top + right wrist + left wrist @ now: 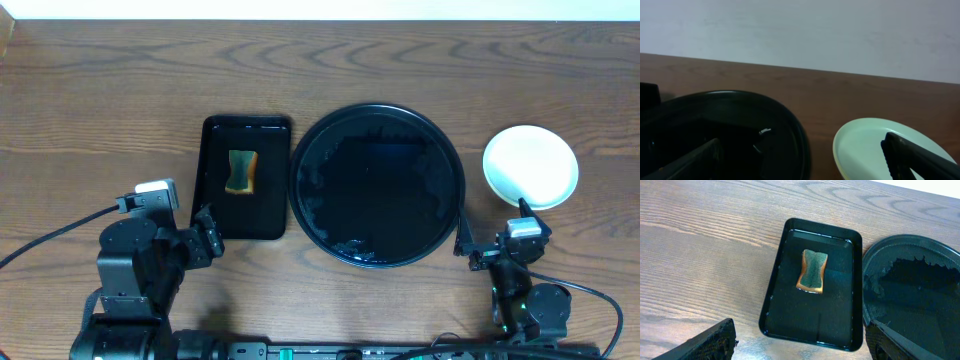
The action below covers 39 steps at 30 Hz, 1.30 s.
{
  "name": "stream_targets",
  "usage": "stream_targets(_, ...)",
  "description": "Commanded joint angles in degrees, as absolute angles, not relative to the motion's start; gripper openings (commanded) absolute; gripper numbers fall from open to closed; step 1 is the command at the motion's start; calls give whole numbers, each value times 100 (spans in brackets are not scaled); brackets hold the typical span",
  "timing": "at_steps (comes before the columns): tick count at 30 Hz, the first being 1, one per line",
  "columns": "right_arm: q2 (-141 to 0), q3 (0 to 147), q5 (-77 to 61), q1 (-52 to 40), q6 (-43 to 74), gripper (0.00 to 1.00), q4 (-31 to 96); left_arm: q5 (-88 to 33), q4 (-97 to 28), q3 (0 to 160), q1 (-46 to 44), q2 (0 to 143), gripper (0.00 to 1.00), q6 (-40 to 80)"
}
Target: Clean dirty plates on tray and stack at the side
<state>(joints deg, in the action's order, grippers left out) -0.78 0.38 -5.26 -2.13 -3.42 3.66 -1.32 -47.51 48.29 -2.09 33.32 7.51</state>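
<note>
The plates (pixel 530 166) sit in one pile, a mint one on top, on the table (pixel 100 100) just right of the round tray (pixel 377 185), a sponge (pixel 242 172) lies in the small tray (pixel 215 205), and the left gripper (pixel 208 235) and right gripper (pixel 492 222) both hang spread wide.

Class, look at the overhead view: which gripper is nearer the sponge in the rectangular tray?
Left. The left gripper sits at the rectangular tray's near-left corner, close to the sponge. The right gripper is across the round tray, beside the plate.
</note>
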Motion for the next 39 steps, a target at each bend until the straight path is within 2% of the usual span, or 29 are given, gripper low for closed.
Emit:
stream_targets(1,-38,32,-449,-305,-329,99,390,-145,-4748,4812,-222,3323,84,760)
stream_targets(34,-49,32,-449,-305,-327,99,392,-132,-4893,4812,-220,3323,84,746)
stream_targets(39,-49,32,-449,-305,-329,99,392,-78,-4812,4421,-148,2982,84,738)
